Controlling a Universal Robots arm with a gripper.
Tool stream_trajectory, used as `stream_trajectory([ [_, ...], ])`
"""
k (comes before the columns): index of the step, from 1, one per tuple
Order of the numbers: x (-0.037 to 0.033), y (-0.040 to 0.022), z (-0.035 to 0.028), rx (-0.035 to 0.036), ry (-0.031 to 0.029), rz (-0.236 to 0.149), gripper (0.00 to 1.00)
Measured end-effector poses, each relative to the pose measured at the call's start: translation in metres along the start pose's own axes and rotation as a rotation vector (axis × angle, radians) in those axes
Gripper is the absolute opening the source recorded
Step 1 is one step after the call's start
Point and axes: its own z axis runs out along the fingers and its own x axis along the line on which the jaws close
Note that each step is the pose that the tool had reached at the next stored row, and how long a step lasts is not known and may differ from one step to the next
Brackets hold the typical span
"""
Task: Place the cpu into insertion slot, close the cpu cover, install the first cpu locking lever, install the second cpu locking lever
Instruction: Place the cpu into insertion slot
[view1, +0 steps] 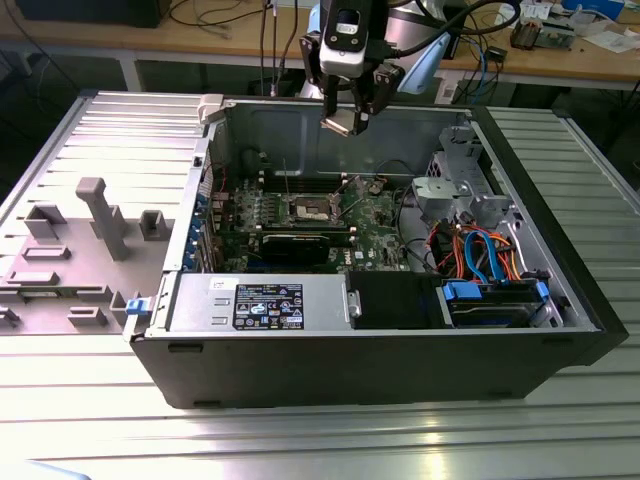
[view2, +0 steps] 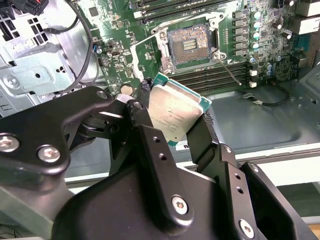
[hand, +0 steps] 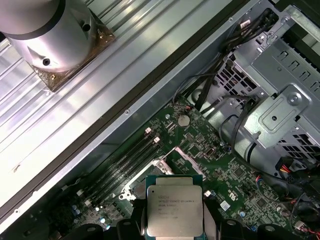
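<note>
A ribbed metal worktop (view1: 90, 440) carries an open computer case (view1: 300, 370). High over the case's far wall, the fingers (view2: 200, 135) are clamped on two opposite edges of the cpu (view2: 176, 111). The insertion slot (view2: 190, 45) lies bare below, well apart, toward the worktop's near edge. The chip looks turned out of square with it, I think.

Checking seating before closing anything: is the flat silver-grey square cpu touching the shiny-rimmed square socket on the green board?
Apart. In the exterior view the gripper holds the flat silver-grey cpu high above the shiny-rimmed insertion slot, clear air between.
</note>
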Motion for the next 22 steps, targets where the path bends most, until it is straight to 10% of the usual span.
stream_trajectory([
  [11, 0.0, 0.0, 0.0, -0.0001, -0.0003, 0.003, 0.54],
  [22, 0.0, 0.0, 0.0004, -0.0016, -0.0076, 0.086, 0.54],
])
